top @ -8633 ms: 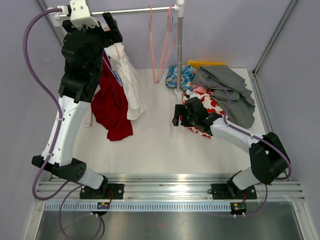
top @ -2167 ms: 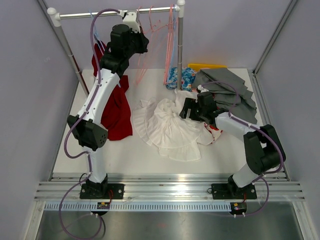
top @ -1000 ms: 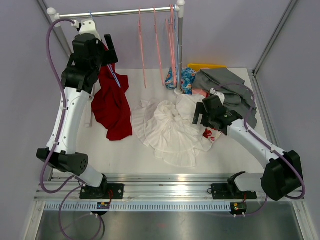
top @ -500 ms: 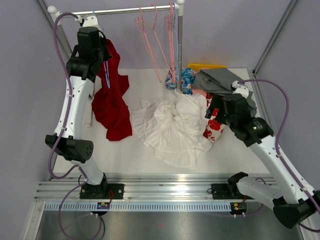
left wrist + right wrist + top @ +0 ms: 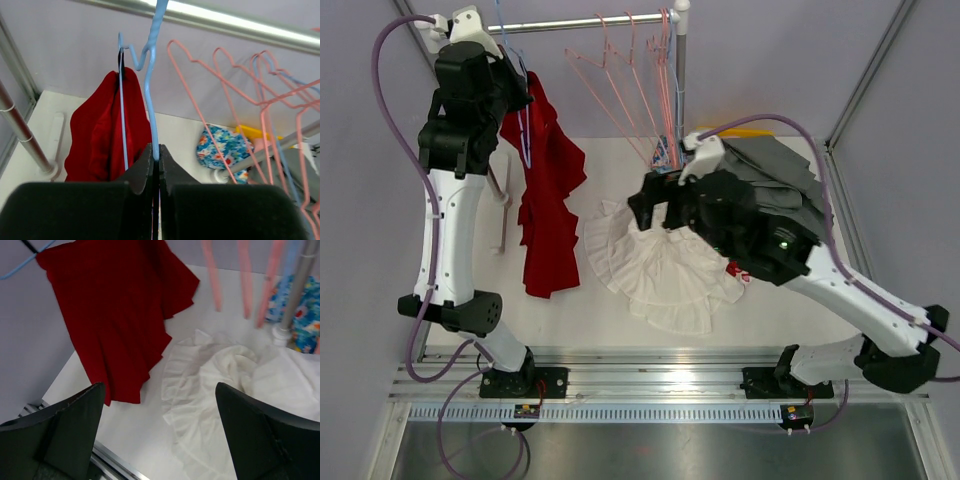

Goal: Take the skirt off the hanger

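A red skirt [image 5: 545, 200] hangs from a blue hanger [image 5: 523, 140] at the left end of the rail [image 5: 590, 20]. My left gripper [image 5: 512, 82] is up by the rail, shut on the blue hanger's neck [image 5: 150, 100]. In the left wrist view the left gripper [image 5: 155, 150] pinches the wire, and the red skirt [image 5: 107, 135] hangs just behind it. My right gripper [image 5: 657, 203] hovers open and holds nothing, raised over the table's middle. In the right wrist view the right gripper [image 5: 160, 385] has the red skirt [image 5: 115, 315] to its upper left.
A white skirt [image 5: 665, 265] lies crumpled on the table under my right arm. Several pink hangers [image 5: 630, 70] hang on the rail beside the post [image 5: 680, 80]. A grey garment [image 5: 780, 165] and a blue floral cloth [image 5: 220, 147] lie at the back right.
My left gripper has closed on the blue hanger and is lower than before, and the red skirt hangs slightly lower. My right arm has risen and swung left over the white skirt.
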Robot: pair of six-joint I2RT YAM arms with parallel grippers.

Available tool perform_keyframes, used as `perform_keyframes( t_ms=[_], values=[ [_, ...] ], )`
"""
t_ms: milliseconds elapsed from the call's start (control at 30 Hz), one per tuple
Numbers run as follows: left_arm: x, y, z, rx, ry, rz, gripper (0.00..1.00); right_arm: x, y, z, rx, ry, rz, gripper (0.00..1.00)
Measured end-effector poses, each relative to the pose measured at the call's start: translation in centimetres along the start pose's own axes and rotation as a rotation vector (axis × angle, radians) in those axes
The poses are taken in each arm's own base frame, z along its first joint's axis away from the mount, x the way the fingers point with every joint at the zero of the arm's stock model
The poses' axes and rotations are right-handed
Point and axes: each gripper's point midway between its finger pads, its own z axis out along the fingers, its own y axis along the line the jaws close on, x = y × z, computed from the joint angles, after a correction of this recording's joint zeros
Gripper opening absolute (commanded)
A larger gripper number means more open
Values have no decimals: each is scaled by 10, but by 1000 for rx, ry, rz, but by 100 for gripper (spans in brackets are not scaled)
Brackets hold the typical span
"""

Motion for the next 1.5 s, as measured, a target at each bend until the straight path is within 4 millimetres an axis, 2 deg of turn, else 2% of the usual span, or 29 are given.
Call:
perform_keyframes(
  t_ms=[67, 133, 233, 367, 500, 700, 800, 833, 867, 900, 933, 1000, 1100, 1233, 1367, 1500],
  values=[
    [-6, -6, -8, 25, -14, -26, 0, 7, 40, 19, -42, 11, -27, 99],
    [-10, -12, -13, 48, -22, -45, 0, 21, 67, 38, -51, 33, -55, 99],
    [-14, -21, -18, 80, -27, -77, 0, 38, 102, 61, -56, 54, -92, 100],
    [-12, -27, -21, 107, -16, -100, 0, 45, 140, 83, -83, 46, -103, 99],
    [-8, -30, -29, 135, -3, -113, 0, 40, 160, 102, -79, 13, -88, 99],
    [-11, -35, -38, 169, -7, -127, 0, 48, 168, 124, -54, -8, -74, 98],
    [-13, -37, -41, 181, -9, -135, 0, 62, 168, 137, -34, -12, -73, 83],
    [-13, -38, -42, 183, -9, -137, 0, 67, 167, 142, -27, -18, -71, 62],
    [-13, -38, -43, 186, -10, -140, 0, 75, 165, 146, -21, -19, -82, 35],
    [-14, -39, -43, 187, -10, -143, 0, 81, 163, 149, -14, -21, -84, 15],
    [-13, -39, -43, 188, -8, -144, 0, 88, 162, 154, -8, -24, -92, 0],
    [-10, -39, -43, 189, 1, -146, 0, 97, 162, 162, 8, -44, -98, 0],
    [-3, -37, -41, 186, 15, -142, 0, 100, 163, 162, 24, -74, -124, 0],
    [9, -33, -37, 185, 7, -134, 0, 100, 176, 148, 21, -108, -186, 0],
    [31, -22, -35, 165, 5, -133, 0, 90, 196, 116, -7, -139, -250, 0],
    [61, -10, -28, 129, 35, -132, 0, 61, 217, 83, -36, -195, -276, 0]
  ],
)
